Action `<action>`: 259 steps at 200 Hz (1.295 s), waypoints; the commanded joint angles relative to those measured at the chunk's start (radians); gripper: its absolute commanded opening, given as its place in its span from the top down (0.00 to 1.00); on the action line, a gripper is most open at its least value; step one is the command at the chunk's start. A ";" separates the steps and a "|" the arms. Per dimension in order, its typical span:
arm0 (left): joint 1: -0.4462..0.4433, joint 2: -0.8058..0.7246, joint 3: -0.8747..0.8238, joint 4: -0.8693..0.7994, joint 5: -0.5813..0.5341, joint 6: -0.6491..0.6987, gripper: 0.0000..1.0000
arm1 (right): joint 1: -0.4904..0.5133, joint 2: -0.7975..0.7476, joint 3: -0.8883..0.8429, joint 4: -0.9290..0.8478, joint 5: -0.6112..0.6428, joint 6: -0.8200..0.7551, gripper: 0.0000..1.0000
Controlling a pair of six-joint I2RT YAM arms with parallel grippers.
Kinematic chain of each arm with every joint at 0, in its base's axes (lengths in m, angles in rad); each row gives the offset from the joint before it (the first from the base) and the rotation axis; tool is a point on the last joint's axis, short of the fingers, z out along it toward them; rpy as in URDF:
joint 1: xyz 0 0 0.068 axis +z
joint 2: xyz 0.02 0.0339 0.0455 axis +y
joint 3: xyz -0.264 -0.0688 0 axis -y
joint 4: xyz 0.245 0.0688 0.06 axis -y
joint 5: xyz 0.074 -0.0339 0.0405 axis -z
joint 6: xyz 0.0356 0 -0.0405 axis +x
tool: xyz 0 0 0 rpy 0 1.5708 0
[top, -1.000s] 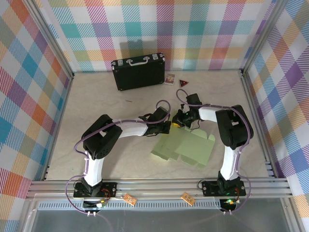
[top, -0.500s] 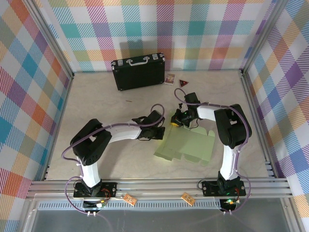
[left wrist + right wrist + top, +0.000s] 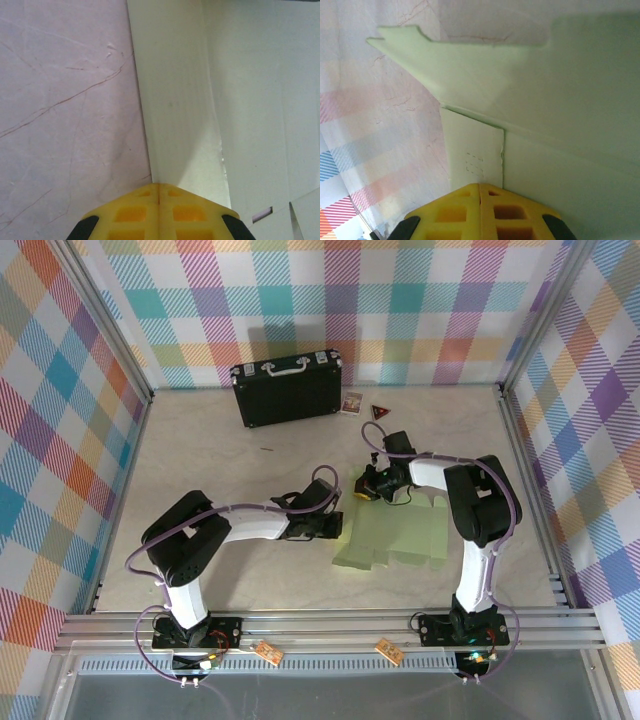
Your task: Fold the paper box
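Observation:
The paper box (image 3: 400,538) is a flat pale-green creased cut-out with flaps, lying on the table right of centre. My left gripper (image 3: 340,527) sits low at its left edge. In the left wrist view the yellow fingers (image 3: 125,215) are pressed together, and the left gripper (image 3: 159,185) is shut at the left edge of a long side panel of the paper box (image 3: 175,100). My right gripper (image 3: 360,492) is at the sheet's far left corner. Up close, the right gripper (image 3: 480,186) is shut on a small flap of the paper box (image 3: 470,150), with a larger panel rising on the right.
A black hard case (image 3: 288,388) with a metal handle stands at the back wall. A small card (image 3: 351,402) and a red triangle (image 3: 380,412) lie beside it. The table (image 3: 220,460) is bare on the left. Aluminium rails (image 3: 530,480) bound the sides.
The left gripper has moved down toward the near edge along the sheet's left side. The sheet has turned from tilted to roughly square with the table. The right gripper has barely moved.

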State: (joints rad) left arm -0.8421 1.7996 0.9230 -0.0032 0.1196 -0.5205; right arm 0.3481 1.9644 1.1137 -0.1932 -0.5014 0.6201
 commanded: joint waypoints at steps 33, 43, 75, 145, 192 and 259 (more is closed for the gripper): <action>-0.016 0.099 -0.092 -0.103 -0.041 -0.017 1.00 | 0.011 -0.159 -0.132 0.036 0.073 -0.012 0.89; -0.016 0.100 -0.096 -0.095 -0.040 -0.020 1.00 | 0.018 -0.202 -0.145 0.053 0.070 -0.012 0.88; -0.016 0.101 -0.098 -0.090 -0.038 -0.023 1.00 | 0.048 -0.224 -0.144 0.066 0.048 -0.017 0.87; -0.016 0.058 -0.092 -0.118 -0.061 -0.018 1.00 | 0.065 -0.031 -0.083 -0.086 0.127 -0.013 0.91; -0.015 -0.083 -0.103 -0.153 -0.103 -0.024 0.98 | 0.064 -0.062 -0.089 -0.033 0.079 -0.003 0.91; -0.010 -0.339 -0.054 -0.346 -0.156 0.007 0.51 | 0.059 -0.463 -0.047 -0.210 0.253 -0.072 0.33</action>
State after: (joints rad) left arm -0.8505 1.5246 0.8349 -0.2306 -0.0082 -0.5293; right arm 0.4118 1.6218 1.0515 -0.2901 -0.3740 0.5785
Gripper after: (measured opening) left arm 0.454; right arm 0.647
